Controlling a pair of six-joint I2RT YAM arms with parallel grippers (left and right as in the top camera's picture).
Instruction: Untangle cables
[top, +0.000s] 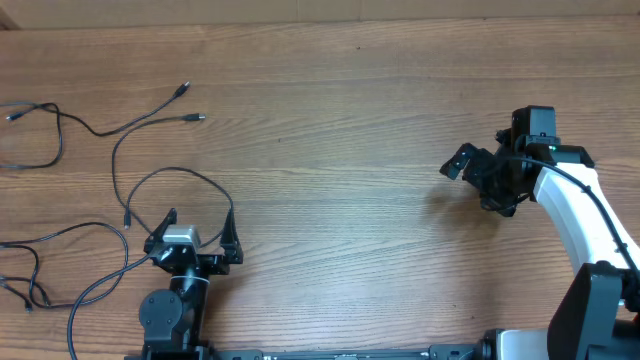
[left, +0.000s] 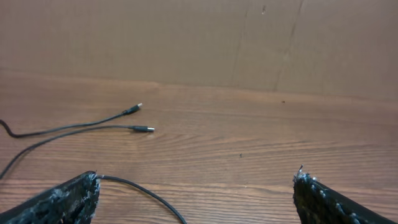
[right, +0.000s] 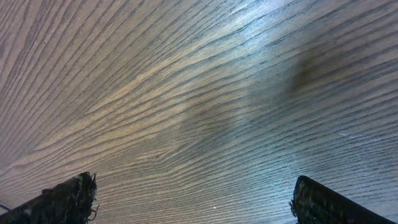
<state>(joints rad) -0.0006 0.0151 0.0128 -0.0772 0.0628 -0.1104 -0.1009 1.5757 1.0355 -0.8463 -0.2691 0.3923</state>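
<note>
Closest to the lens, at the bottom of the left wrist view, the left gripper (left: 196, 183) shows its two dark, rough-padded fingers (left: 71, 199) spread wide with nothing between them. A strand of the thin black flexible cables (left: 144, 194) emerges right at the left finger and curves off toward the near edge. From overhead, these cables (top: 128, 128) sprawl over the left side of the light brown wooden table (top: 350, 100). One loop arcs just beyond the left gripper (top: 200, 222), two small plug ends (top: 197, 119) lie farther out, and more cord crosses itself at the near left and runs out of frame. The right gripper (top: 478, 182) hangs well apart at the right of the table, its jaws also wide and empty. Its wrist camera sees only bare wood grain between the fingers (right: 68, 199). The main risk, as I judge it, is the cord's thinness: it could slip through the pads when they close, or the gripper could pinch two strands at once where they cross. Pulling the loop while nothing pins the rest would likely tighten the near-left crossings rather than free them. It could also drag the loose ends off the left edge. With the right arm so far away, it cannot yet steady anything.
</note>
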